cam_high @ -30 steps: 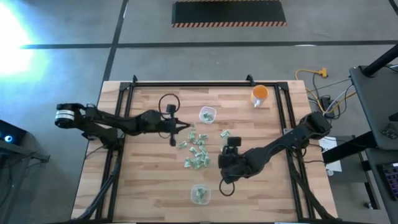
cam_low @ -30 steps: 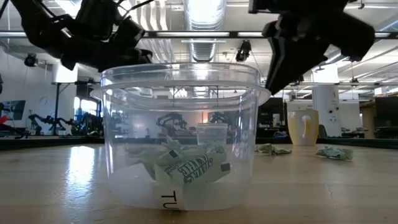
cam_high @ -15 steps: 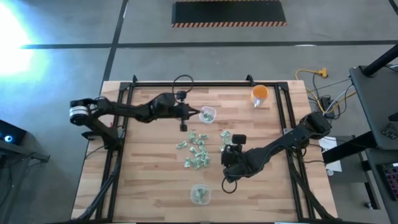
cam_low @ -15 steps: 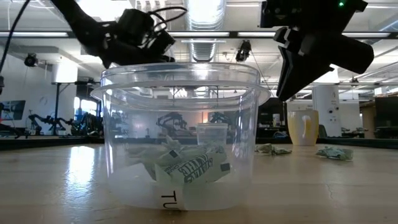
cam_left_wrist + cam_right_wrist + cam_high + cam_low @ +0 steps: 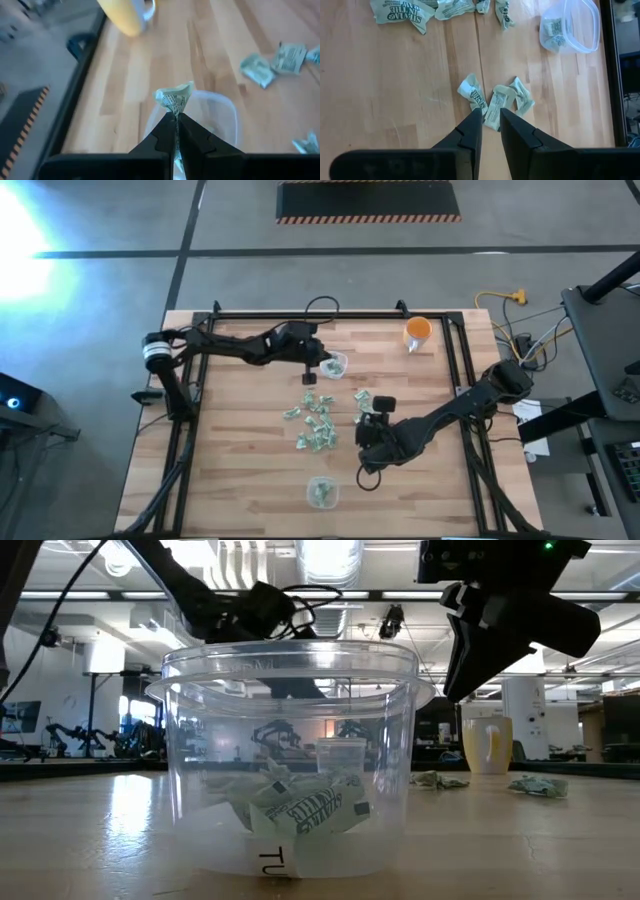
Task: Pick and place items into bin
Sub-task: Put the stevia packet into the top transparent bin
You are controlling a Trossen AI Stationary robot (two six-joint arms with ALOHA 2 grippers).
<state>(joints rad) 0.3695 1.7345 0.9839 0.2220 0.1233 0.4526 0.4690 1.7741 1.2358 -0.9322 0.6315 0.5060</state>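
clear glossy plastic bin (image 5: 290, 755); crinkly paper-like items (image 5: 318, 423); matt wood-plank table (image 5: 230, 460).

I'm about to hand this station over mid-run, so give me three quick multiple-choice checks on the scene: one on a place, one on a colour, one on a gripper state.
1. Where is the left gripper?
A. Over the far clear bin
B. Over the near clear bin
C. Beside the cup

2. What colour is the cup at the far right of the table?
A. Blue
B. Orange
C. Black

3. What is the left gripper doing?
A. Open and empty
B. Shut on a green-and-white wrapped piece
C. Shut on the cup

Answers:
1 A: the high view puts it at that bin's edge, and the left wrist view shows the bin under the fingers.
2 B: the high view shows it orange.
3 B: in the left wrist view the fingers pinch the wrapper.
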